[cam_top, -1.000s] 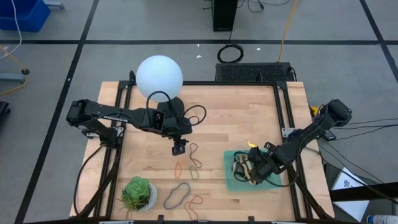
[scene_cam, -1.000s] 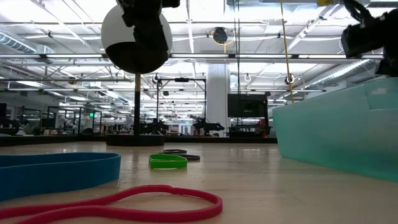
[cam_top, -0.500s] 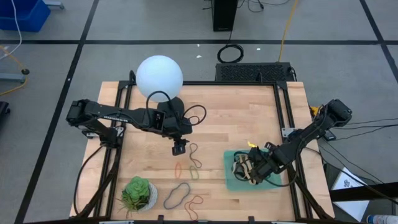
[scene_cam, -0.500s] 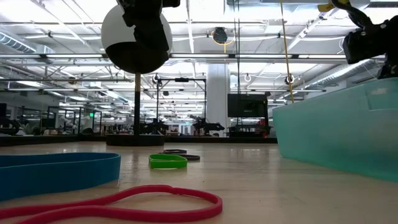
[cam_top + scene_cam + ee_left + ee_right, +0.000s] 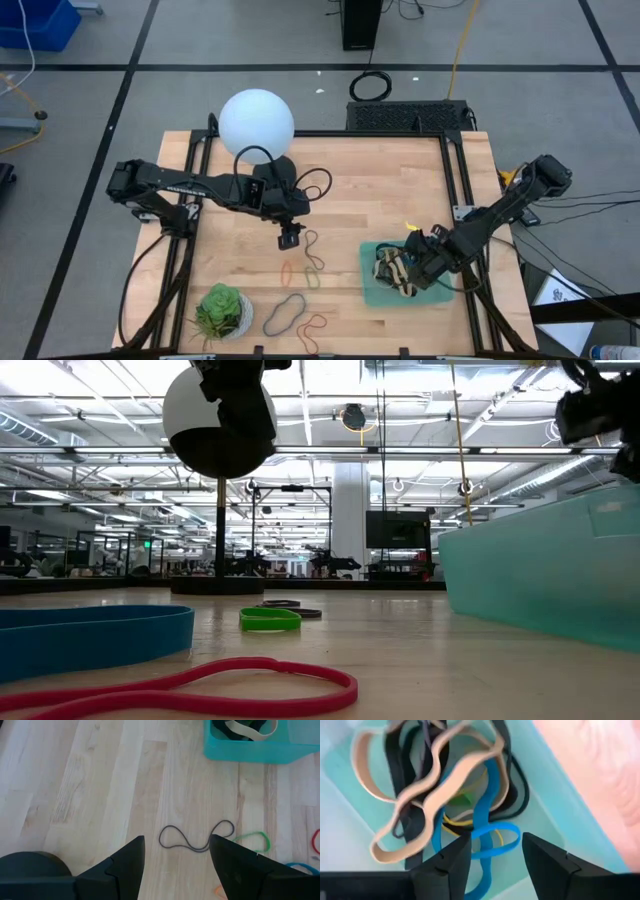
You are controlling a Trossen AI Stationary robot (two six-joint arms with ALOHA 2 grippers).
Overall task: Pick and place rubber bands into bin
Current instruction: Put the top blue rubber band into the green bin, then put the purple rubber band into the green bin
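From above, we see the mint-green bin (image 5: 385, 283) on the surface's right side, the right pincer (image 5: 400, 271) over it. Through the right wrist, its fingers stand apart, empty, above tangled rubber bands (image 5: 435, 795) inside. Through the left wrist, the left pincer (image 5: 176, 854) gapes above a black rubber band (image 5: 196, 837) on the wood.

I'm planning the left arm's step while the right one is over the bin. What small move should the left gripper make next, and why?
Probably lower straight down: the left gripper hangs open above a thin dark rubber band lying loose on the table, framed between its fingers. The right gripper is open over the bin.
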